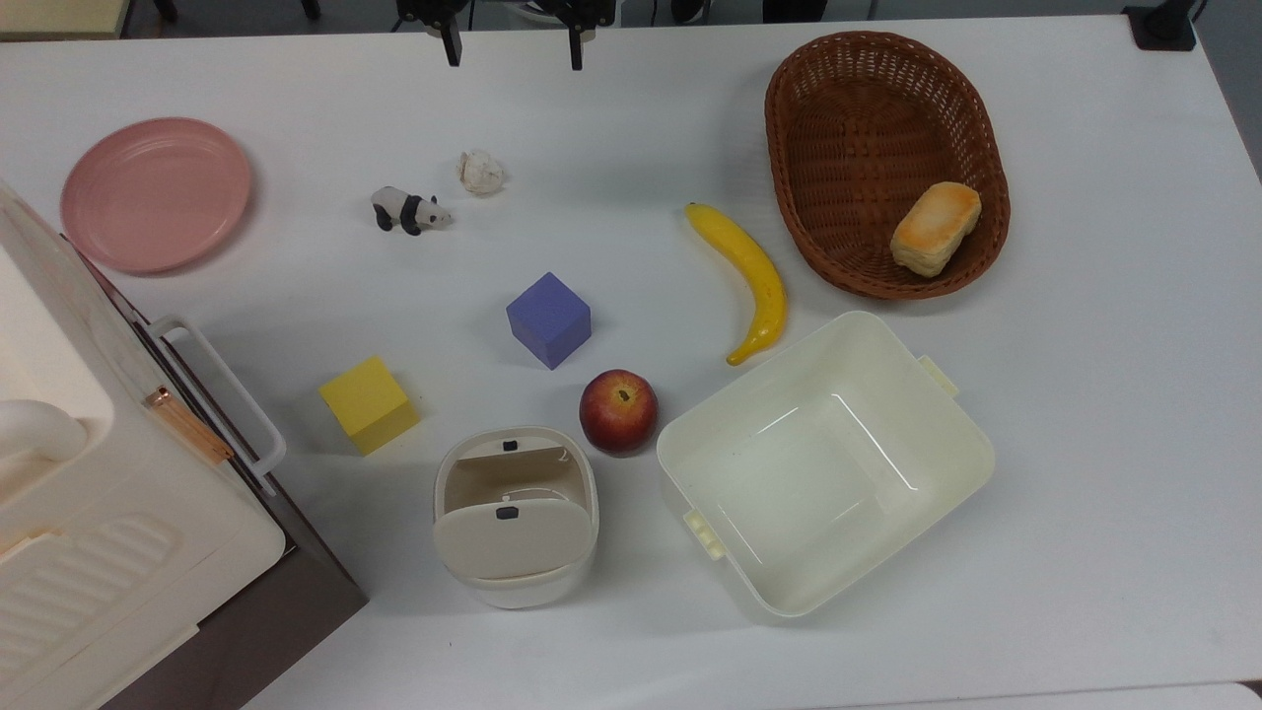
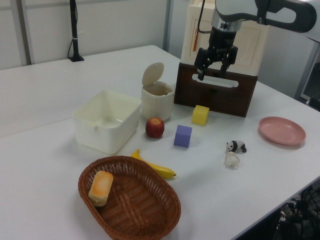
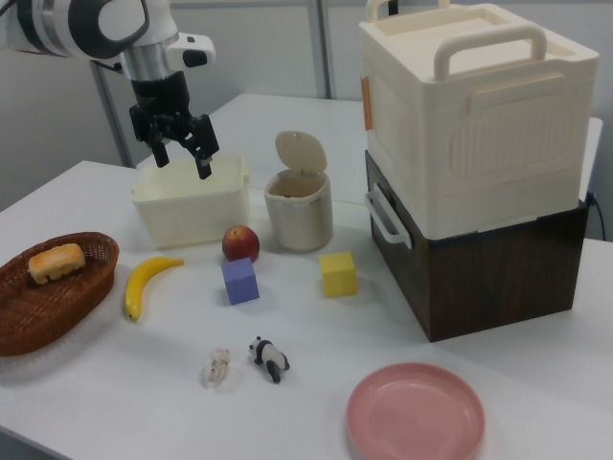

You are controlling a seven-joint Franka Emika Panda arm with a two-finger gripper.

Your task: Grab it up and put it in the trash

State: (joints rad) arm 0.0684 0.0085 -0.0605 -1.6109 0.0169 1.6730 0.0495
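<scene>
White table [image 1: 1085,444], tool [image 1: 510,44] mostly cropped

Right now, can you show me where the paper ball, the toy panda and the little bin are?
crumpled paper ball [image 1: 481,172], top view, its middle.
toy panda [image 1: 408,209], top view, its white back.
small swing-lid bin [image 1: 514,537], top view, the raised flap lid.

The top view looks straight down on the white table [image 1: 1085,444], taking in nearly its whole surface. The left view looks down at an angle from beside the wicker basket [image 2: 129,202], which sits nearest its lens, toward the stacked storage boxes [image 2: 220,60] at the far side. The right view faces the opposite way, with the pink plate [image 3: 415,413] nearest. All three share the table's middle.
</scene>
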